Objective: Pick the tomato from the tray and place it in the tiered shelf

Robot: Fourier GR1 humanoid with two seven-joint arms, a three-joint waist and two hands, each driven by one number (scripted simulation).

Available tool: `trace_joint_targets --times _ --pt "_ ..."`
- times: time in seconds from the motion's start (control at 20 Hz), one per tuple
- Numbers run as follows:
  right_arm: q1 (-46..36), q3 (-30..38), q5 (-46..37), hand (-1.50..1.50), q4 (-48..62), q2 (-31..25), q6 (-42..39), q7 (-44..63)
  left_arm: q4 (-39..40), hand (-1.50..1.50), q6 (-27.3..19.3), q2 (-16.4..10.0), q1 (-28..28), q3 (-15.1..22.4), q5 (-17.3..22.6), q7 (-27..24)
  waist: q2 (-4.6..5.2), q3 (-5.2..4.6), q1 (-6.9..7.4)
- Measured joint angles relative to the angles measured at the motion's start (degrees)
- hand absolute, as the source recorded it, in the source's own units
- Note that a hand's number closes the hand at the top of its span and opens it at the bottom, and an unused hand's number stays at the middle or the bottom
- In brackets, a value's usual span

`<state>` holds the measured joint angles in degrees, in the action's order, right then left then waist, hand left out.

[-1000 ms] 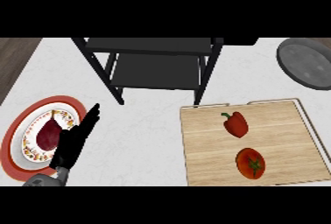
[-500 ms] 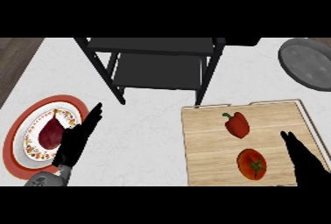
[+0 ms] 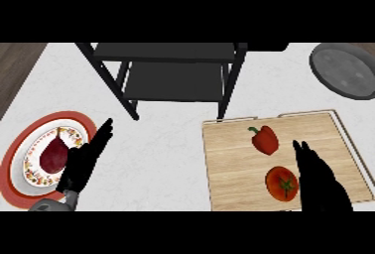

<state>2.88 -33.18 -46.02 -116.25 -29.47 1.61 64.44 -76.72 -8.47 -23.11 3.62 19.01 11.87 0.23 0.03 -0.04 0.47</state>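
Progress: opening stage, by my judgement; grasp, carry and placing all remained.
Tomato (image 3: 281,183): one, lying on the tray (image 3: 228,166) at lower right of the frame, not lifted.
Right hand (image 3: 319,179): fingers straight, holding nothing, just beside the tomato's right edge; contact could not be told.
Left hand (image 3: 84,163): fingers straight, empty, resting at lower left over the plate's edge.
Tiered shelf (image 3: 176,74): one, black, at upper centre, well apart from the tomato; no tomato was in it.
Tray contents: one tomato, one red pepper (image 3: 264,140).
Other items: one plate (image 3: 29,149) bearing one dark red piece; one grey round dish (image 3: 351,69) at upper right.
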Motion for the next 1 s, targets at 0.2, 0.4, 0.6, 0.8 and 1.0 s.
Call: trace_joint_targets --times 0.2,0.4,0.6,0.8,1.0 --pt "0.9 -0.4 -3.6 -1.5 1.0 2.5 -1.6 -0.1 -0.1 0.0 0.4 0.2 -1.4 -0.8 -0.7 -1.0 -0.06 0.0 -0.29" --pt "1.3 1.8 -4.7 -1.5 3.7 4.3 -2.7 -2.0 -1.0 0.0 1.0 0.5 -1.7 -1.7 -1.4 0.1 -0.06 0.02 -0.38" --pt "1.1 2.1 -6.7 -1.5 5.7 7.0 -4.3 -2.2 -2.0 0.0 1.3 1.3 -2.4 -1.9 -2.6 0.4 -0.06 0.03 -0.39" --pt "0.9 2.3 -9.3 -1.5 6.8 9.8 -5.7 -2.3 -1.3 0.0 2.0 2.4 -2.8 -2.5 -3.8 -0.1 -0.06 0.03 -0.41" --pt "0.8 5.9 -8.5 -1.5 9.3 10.0 -6.7 -4.8 -3.1 0.0 2.7 2.5 -3.1 -3.7 -4.5 1.4 -0.1 0.0 -0.4"
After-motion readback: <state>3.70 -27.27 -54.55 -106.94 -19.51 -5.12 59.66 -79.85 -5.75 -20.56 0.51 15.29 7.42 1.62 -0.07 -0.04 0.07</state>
